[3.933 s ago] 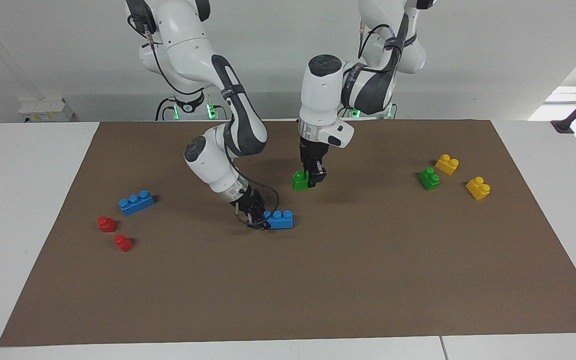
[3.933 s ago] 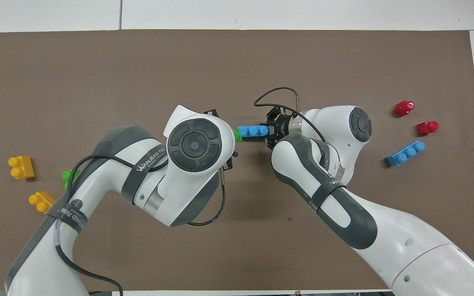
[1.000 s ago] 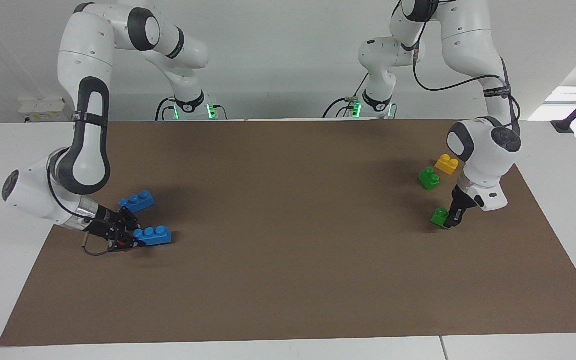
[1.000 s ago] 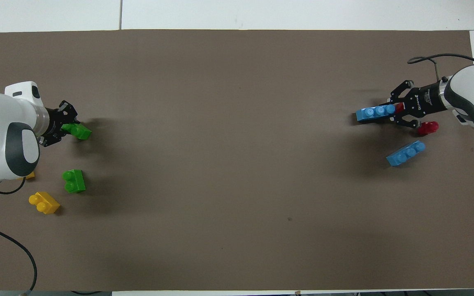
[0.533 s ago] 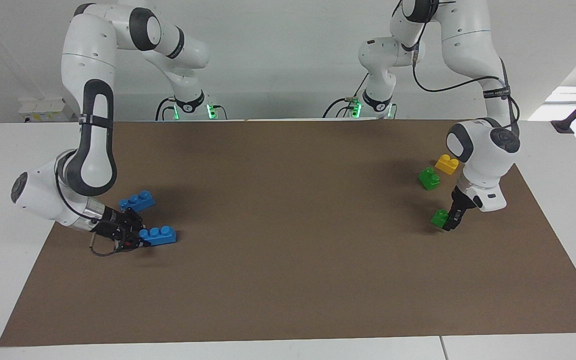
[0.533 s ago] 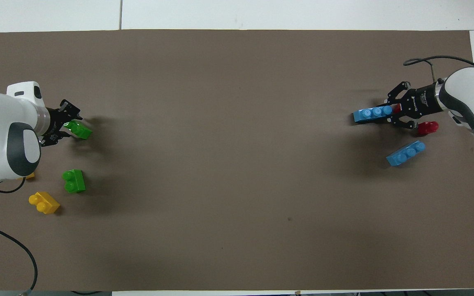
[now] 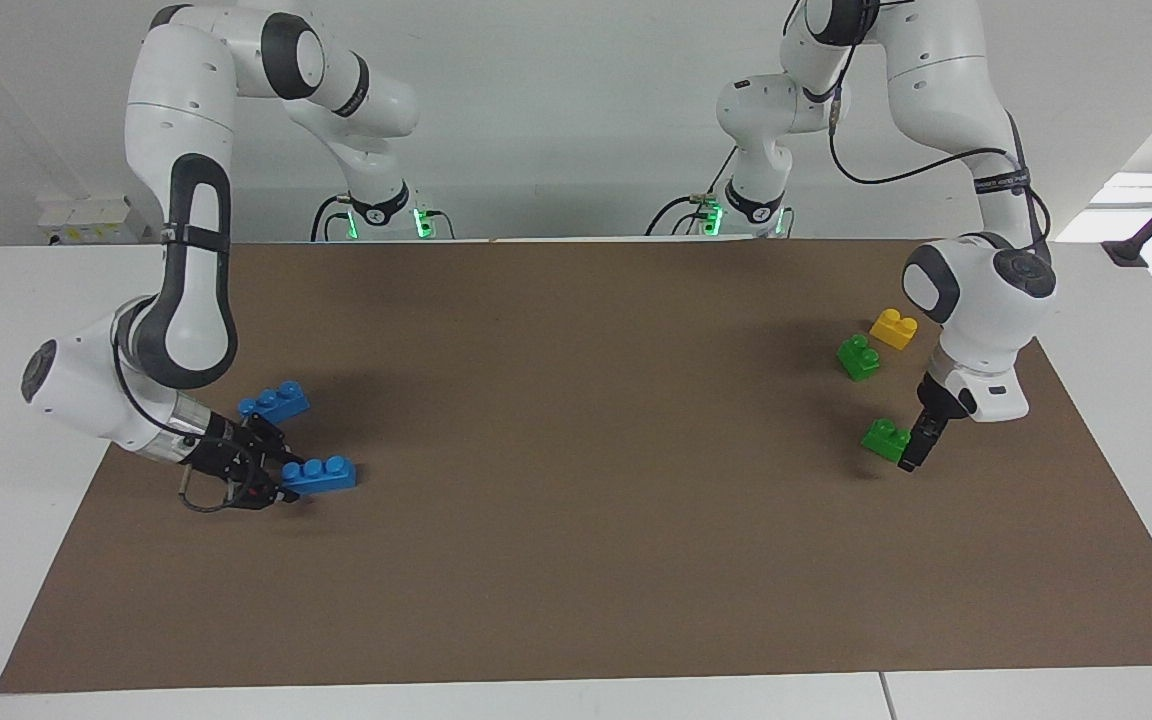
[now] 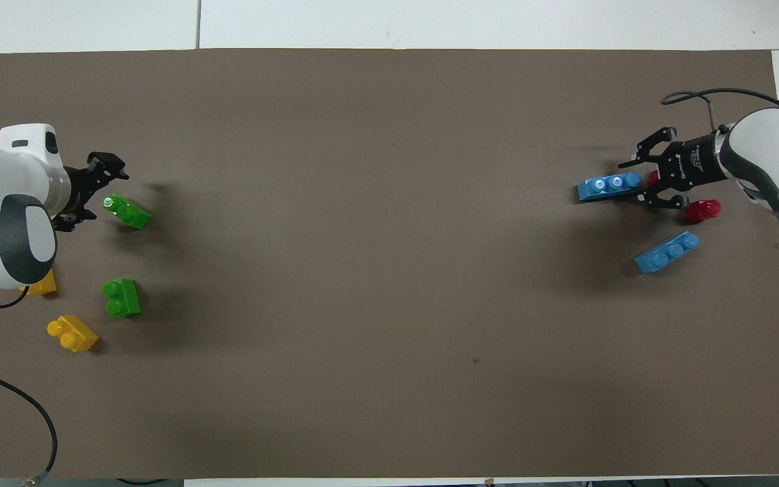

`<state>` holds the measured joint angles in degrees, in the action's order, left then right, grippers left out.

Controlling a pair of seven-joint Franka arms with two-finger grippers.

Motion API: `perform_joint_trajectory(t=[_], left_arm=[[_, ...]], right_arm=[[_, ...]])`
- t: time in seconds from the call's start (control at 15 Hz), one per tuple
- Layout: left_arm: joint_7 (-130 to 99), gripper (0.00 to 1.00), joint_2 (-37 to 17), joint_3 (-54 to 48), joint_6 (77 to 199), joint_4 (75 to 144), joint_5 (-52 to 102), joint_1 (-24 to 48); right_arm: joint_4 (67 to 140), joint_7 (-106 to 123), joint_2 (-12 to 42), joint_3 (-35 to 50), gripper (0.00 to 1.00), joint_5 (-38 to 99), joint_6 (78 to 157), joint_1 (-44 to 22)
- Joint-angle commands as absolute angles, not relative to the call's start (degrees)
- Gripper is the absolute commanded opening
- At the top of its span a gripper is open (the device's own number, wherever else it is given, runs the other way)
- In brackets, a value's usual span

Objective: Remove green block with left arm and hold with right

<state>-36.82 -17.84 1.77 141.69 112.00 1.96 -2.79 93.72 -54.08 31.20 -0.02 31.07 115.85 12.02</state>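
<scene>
White desk carries a brown mat; on it lie green, yellow, blue and red bricks.

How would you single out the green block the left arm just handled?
Look on the brown mat at the left arm's end, where green and yellow bricks cluster. The small bright green two-stud plastic brick lies by the left hand, tilted, farther from the robots than the other green brick.
</scene>
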Motion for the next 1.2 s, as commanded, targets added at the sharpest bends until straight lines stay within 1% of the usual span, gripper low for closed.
perform_joint_trajectory(t=[0.0, 0.13, 0.33, 0.6, 0.87, 1.13], left_arm=[[-30.26, 1.00, -16.79, 1.58, 135.83, 107.34, 1.94, -2.73], [-22.10, 1.00, -15.83, 1.41, 125.91, 102.07, 0.36, -2.46], [-16.01, 1.00, -14.94, 1.05, 113.77, 94.16, 0.26, -1.76], [-9.51, 1.00, -13.28, 1.05, 102.51, 88.52, -2.19, 0.96], [-2.90, 1.00, -7.83, 0.88, 96.87, 88.50, -1.85, 1.84], [-2.90, 1.00, -4.23, 0.35, 90.28, 88.50, -1.14, 1.85]], right_arm=[[93.43, -53.79, 28.84, 0.09, 0.69, 28.39, 115.31, 12.04], [93.43, -53.70, 27.08, 0.09, 0.71, 27.43, 115.31, 11.95], [93.17, -53.35, 24.27, 0.79, 0.72, 21.38, 115.31, 11.78], [92.64, -47.92, 19.52, 1.14, 0.74, 14.34, 114.26, 9.59], [92.64, -37.64, 15.22, 1.23, 0.77, 9.07, 111.28, 8.70], [92.64, -27.28, 8.72, 1.23, 0.91, 4.57, 106.62, 7.03]])
